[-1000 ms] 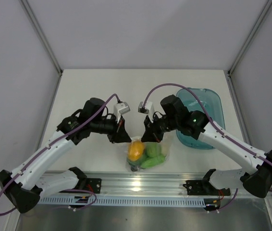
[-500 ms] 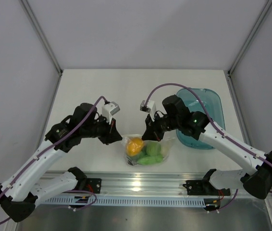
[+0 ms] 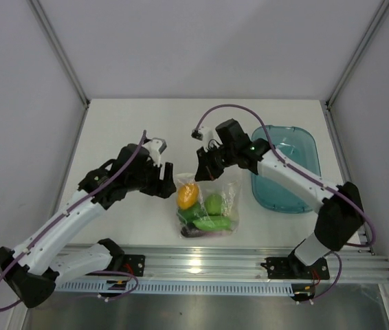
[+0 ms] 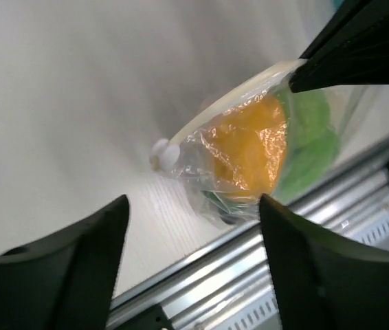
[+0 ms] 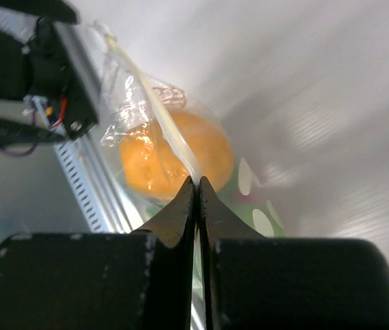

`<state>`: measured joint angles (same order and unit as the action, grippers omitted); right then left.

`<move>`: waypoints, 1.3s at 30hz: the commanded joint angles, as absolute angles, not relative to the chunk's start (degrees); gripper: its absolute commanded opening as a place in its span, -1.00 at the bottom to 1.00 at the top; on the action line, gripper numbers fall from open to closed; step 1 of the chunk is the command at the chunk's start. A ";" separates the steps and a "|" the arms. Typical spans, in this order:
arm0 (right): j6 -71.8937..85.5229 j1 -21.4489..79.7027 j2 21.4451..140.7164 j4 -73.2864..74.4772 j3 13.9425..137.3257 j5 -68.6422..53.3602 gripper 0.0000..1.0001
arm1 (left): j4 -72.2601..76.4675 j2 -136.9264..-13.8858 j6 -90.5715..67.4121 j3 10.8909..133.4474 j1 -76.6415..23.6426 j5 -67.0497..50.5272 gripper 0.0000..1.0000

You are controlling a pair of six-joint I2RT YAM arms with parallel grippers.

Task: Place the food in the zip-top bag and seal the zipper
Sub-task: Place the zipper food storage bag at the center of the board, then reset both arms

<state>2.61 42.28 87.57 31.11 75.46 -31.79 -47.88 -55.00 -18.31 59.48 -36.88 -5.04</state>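
The clear zip-top bag [image 3: 212,206] lies at the front middle of the table with the food inside: a yellow-orange fruit [image 3: 187,196] and green pieces [image 3: 215,221]. My right gripper [image 3: 203,172] is shut on the zipper [image 5: 154,106], pinching the pale strip at its fingertips [image 5: 196,180] just above the orange fruit [image 5: 181,159]. My left gripper [image 3: 170,187] is just left of the bag, open and holding nothing. In the left wrist view its jaws stand wide apart [image 4: 193,206], short of the bag's [image 4: 249,151] end, where the zipper [image 4: 229,103] ends in a small white tab.
A teal-blue translucent tray [image 3: 287,172] sits at the right, behind the right forearm. The metal rail [image 3: 201,265] runs along the table's near edge, close in front of the bag. White walls close in the table at back and sides.
My left gripper has let go of the bag's left end, opened wide and drawn back to the left. The right gripper, still shut on the zipper, has shifted toward the back.
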 commanded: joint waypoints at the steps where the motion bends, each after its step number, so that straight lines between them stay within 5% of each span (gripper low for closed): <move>1: 4.30 40.52 93.94 28.75 81.47 -30.42 -1.00 | -43.69 -56.87 -21.62 61.61 -36.30 7.54 0.65; 2: 4.22 39.47 94.91 27.96 82.61 -31.63 -1.00 | -42.99 -56.17 -22.32 61.61 -36.30 12.26 0.93; 3: 4.83 38.77 96.58 25.77 82.97 -32.42 -1.00 | -42.02 -55.47 -23.19 62.13 -36.30 14.31 0.99; 8: 6.15 35.07 102.56 22.94 87.00 -33.40 -1.00 | -35.34 -45.56 -22.59 60.47 -36.30 18.46 0.99; 13: 4.92 31.47 111.96 26.01 98.42 -33.66 -0.89 | -31.11 -40.61 -21.44 57.75 -36.39 9.77 0.99; 16: 4.05 29.89 118.02 27.76 104.99 -34.62 -0.58 | -31.64 -39.82 -23.55 56.78 -36.39 3.19 0.99; 19: 2.03 29.62 122.69 30.84 109.41 -33.85 0.14 | -31.03 -38.32 -25.84 54.32 -36.30 0.36 0.99; 20: 1.93 29.79 123.04 30.68 110.38 -33.14 0.78 | -30.50 -37.71 -26.36 53.10 -36.39 -1.48 0.99; 22: 2.11 29.88 122.61 29.80 110.57 -31.48 0.99 | -29.44 -36.66 -26.63 51.43 -36.39 -3.07 0.99; 32: 4.73 33.04 104.17 31.81 103.20 -10.57 0.99 | -29.44 -37.88 -28.99 49.75 -36.39 -9.49 0.99; 39: 14.40 33.57 80.63 33.32 78.00 -1.85 0.99 | -27.25 -38.23 -32.43 46.67 -36.82 -17.04 0.99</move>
<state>8.78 34.06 89.12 31.16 87.20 -8.01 -29.65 -37.89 -29.78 47.37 -36.62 -11.79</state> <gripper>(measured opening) 0.993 0.994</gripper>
